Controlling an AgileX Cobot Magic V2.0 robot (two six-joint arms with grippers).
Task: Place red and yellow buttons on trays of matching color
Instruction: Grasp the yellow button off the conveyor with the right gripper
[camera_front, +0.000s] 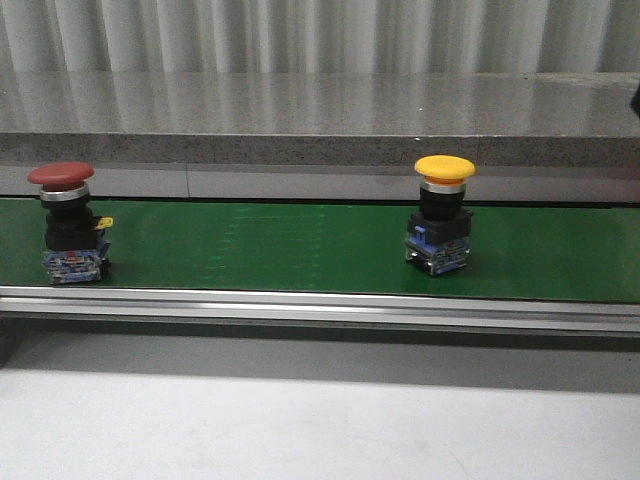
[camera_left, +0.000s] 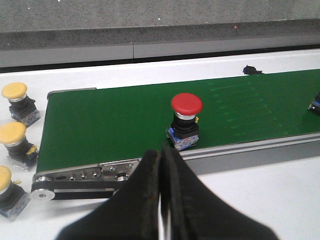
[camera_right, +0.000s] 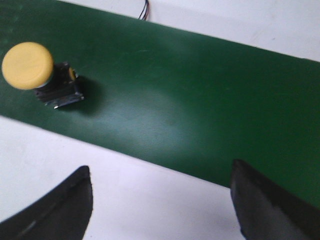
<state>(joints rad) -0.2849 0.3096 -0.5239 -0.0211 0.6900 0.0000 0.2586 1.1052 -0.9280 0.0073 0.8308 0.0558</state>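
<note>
Buttons standing upright on the green conveyor belt (camera_front: 300, 250), none on a tray yet. Nearest, hovering over the white counter (camera_front: 300, 430): left gripper (camera_left: 161, 200) with fingers (camera_left: 140, 195) pressed together, holding nothing; right gripper (camera_right: 160, 200) with fingers (camera_right: 65, 200) spread wide, also holding nothing. Just beyond, sitting near the belt's front rail (camera_front: 320, 305): red button (camera_left: 186, 119) ahead of the left gripper, yellow button (camera_right: 35, 70) off to one side of the right gripper. Farther off, beside the belt's roller end: three spare yellow buttons (camera_left: 15, 100) resting on the counter. No trays showing in any view. Likely risks: clipping a wide mushroom cap and toppling a top-heavy button; missing, should the belt be moving; reaching red with fingers unopened.
</note>
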